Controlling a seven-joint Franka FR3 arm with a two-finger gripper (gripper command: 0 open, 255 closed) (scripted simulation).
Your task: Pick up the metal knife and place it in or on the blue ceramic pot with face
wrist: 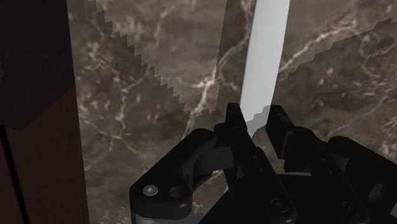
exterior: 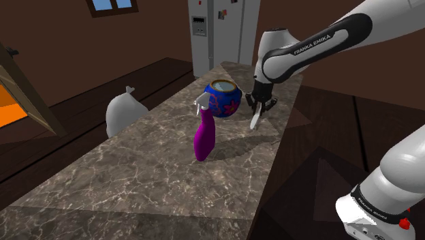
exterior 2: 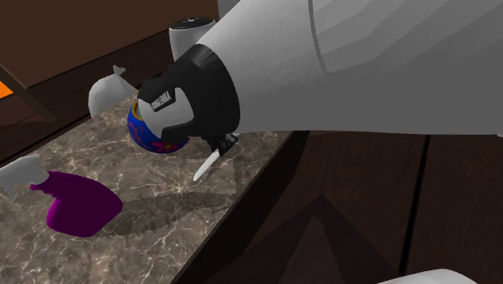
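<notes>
My fingers (wrist: 234,121) clenched on the knife (wrist: 266,63), grip seemingly at the handle end; pale blade hangs above the desk (exterior: 156,177), centre-right of shoulder frame. I judge it stiff, thin, slick, so it may pivot. Further off, blue pot (exterior: 223,97) just left, mouth up.

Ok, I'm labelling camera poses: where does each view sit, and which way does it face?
Shoulder view: beside the robot, looking along the marble counter toward the blue pot; arm and gripper show.
Second exterior view: close behind the arm, looking down at the counter's edge; its white link looms large.
Wrist view: on the hand, facing down at the counter; both fingers clasp the knife.
Both exterior views share knife, blue pot and purple spray bottle.
</notes>
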